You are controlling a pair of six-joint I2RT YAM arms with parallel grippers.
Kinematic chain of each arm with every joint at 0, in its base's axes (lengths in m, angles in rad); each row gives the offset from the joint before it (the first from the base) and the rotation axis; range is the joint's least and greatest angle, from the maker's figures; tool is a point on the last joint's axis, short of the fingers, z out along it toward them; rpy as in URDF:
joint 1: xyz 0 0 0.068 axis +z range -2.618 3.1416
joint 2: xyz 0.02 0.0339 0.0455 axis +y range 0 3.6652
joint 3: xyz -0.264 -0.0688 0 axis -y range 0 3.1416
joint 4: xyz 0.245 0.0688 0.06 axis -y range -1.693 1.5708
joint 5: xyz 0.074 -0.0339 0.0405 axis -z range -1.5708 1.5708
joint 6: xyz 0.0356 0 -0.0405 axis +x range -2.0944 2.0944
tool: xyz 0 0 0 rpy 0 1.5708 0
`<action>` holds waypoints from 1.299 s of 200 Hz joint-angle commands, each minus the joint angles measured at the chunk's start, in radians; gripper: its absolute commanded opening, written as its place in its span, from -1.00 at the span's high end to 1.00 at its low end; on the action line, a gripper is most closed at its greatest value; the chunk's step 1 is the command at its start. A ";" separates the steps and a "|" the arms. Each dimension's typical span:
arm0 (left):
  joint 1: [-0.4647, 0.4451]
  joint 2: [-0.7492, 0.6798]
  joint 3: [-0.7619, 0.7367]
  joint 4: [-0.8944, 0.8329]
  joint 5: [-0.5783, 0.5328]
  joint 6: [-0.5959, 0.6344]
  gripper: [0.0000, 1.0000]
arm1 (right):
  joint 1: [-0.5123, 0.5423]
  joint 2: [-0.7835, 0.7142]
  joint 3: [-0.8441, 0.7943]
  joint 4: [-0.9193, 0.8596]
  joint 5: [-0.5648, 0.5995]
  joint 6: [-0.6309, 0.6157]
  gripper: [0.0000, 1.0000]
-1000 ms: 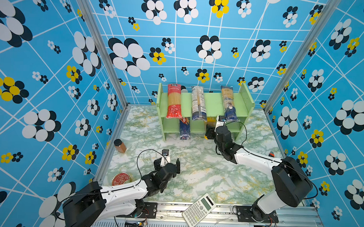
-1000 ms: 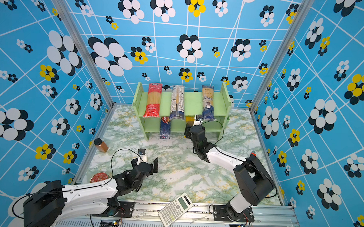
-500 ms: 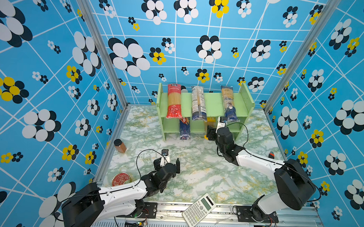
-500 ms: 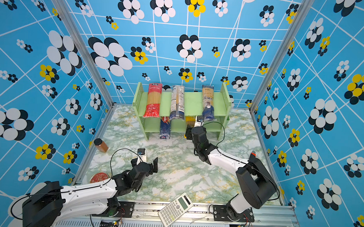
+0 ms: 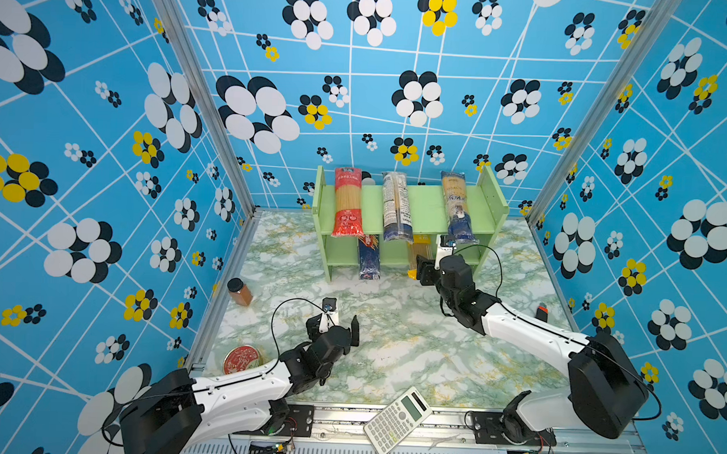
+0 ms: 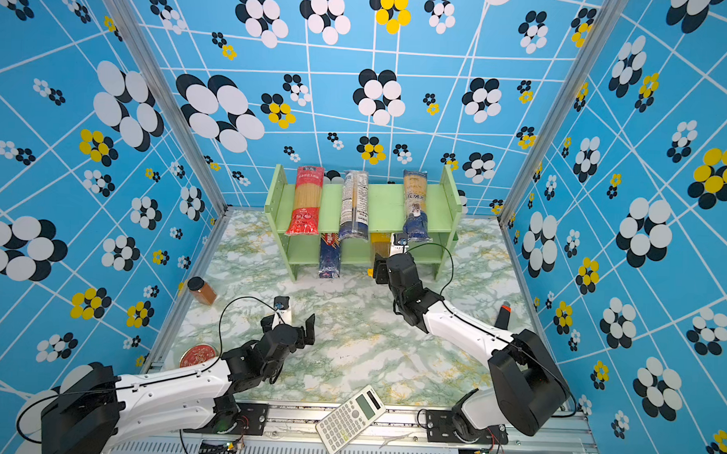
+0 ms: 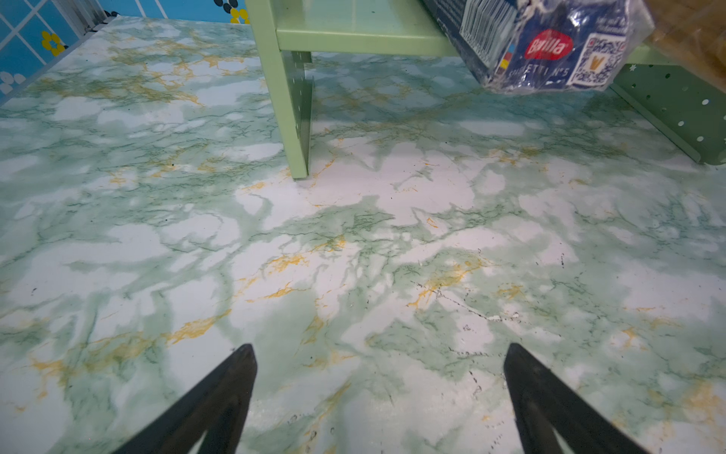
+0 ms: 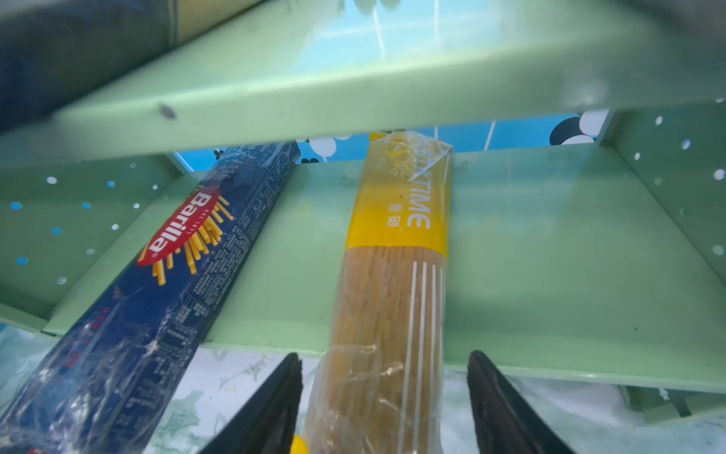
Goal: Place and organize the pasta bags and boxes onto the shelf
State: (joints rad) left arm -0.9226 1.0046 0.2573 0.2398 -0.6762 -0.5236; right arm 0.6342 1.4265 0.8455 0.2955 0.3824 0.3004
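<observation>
Right wrist view: my right gripper (image 8: 384, 355) straddles yellow bag (image 8: 396, 220), cannot tell if clamped; long axis runs ahead into lower shelf (image 8: 550, 255).

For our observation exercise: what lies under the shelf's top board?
On the lower tier, a blue Barilla box and a yellow bag, both poking out front. In both top views the top board hides their far ends.
</observation>
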 commanded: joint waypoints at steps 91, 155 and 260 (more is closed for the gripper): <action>0.018 -0.118 0.055 -0.072 -0.010 0.097 -0.98 | -0.008 -0.245 -0.035 -0.385 -0.238 -0.138 -0.39; 0.068 -0.201 0.103 -0.121 0.014 0.187 -0.98 | -0.106 -0.356 -0.078 -0.517 -0.347 -0.181 -0.43; 0.280 -0.278 0.099 -0.071 0.193 0.324 -0.98 | -0.402 -0.424 -0.236 -0.388 -0.464 -0.211 -0.44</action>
State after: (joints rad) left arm -0.6827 0.7525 0.3622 0.1383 -0.5400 -0.2520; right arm 0.2718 1.0241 0.6437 -0.1535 -0.0589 0.1146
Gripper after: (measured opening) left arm 0.991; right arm 0.717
